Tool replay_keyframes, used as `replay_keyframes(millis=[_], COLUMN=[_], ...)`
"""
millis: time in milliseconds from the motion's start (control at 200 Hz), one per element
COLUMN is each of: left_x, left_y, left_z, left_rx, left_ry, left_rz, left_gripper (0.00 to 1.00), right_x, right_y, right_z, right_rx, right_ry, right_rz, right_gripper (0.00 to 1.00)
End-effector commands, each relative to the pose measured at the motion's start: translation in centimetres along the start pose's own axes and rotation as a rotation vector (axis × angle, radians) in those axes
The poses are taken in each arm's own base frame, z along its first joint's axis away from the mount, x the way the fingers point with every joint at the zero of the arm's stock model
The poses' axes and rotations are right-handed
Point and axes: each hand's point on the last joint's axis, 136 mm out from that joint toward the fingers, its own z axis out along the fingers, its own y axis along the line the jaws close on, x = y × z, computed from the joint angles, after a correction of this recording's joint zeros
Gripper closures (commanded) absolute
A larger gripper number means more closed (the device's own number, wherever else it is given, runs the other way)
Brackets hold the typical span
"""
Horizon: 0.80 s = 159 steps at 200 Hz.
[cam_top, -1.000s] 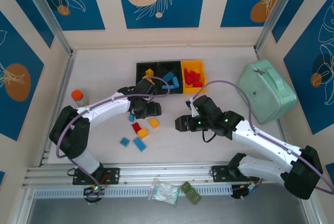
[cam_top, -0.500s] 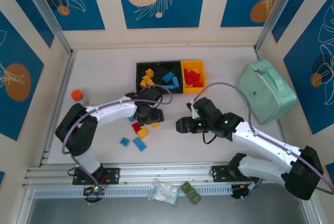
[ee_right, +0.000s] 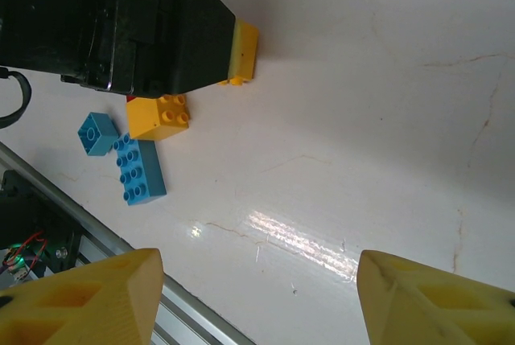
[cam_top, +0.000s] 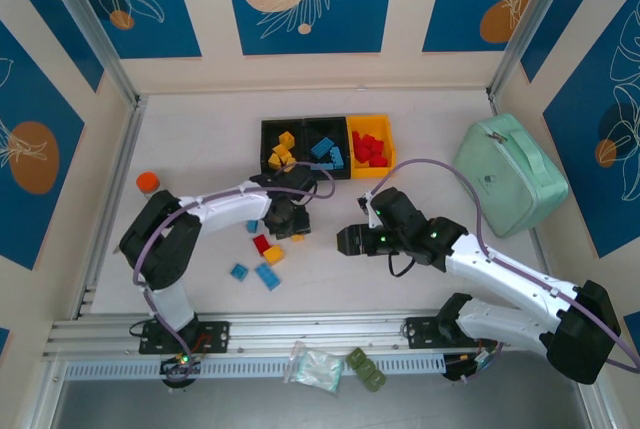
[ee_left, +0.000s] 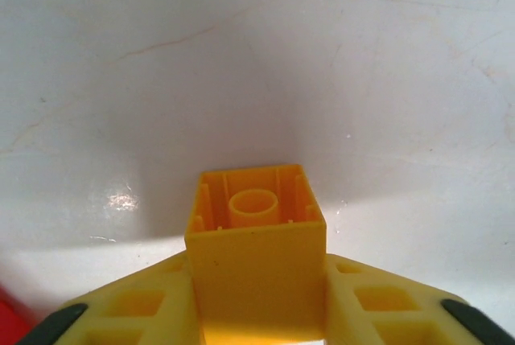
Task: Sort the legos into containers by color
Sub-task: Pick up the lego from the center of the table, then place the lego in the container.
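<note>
Closest to the arm bases and farthest from the row of containers, five small studded legos lie loose on the white counter. They are a long blue brick, two small blue ones, an orange-yellow one and a red one just beside it.

A step closer to the containers, the left fingers are closed on a square yellow brick. Its hollow underside, with one round tube inside, faces the wrist camera. One yellow finger lies flat against each side wall, and the brick stands out past their tips. Whether it touches the counter cannot be told.

The right fingers are spread wide with nothing between them. They sit over bare counter on the near side of the containers' yellow bin.

Farthest away, the containers hold sorted bricks. Yellow bricks are in the left black bin, blue bricks in the middle black bin, and red bricks in the yellow bin.
</note>
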Motion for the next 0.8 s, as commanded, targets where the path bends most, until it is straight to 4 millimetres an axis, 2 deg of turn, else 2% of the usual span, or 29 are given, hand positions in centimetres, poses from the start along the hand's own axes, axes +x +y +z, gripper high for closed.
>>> replay_keyframes(millis=[0,210,530,790], left_x=[-0.4,-2.5,-8.6,-14.5], left_y=[-0.4,-0.6,0.4,1.0], left_z=[-1.0,-3.7,-8.3,-9.0], left_rx=[-0.013,-0.023,-0.031,-0.046], left_ry=[-0.020,-0.085,-0.209,-0.257], left_rz=[0.035,0.079,0.081,0.064], left_gripper=[0.74,0.76,0.76,0.77], right_x=[0.1,-0.3,-1.1,-1.6], right_y=[-0.2,0.1,0.6,1.4], right_z=[0.0,-0.2,-0.3,0.2], right_rx=[0.002,-0.002,-0.017,-0.033], right_ry=[-0.014,-0.021,-0.043,-0.037], right_rz=[0.007,0.002,-0.004,-0.010], right_gripper=[0.35,0.35,0.35,0.35])
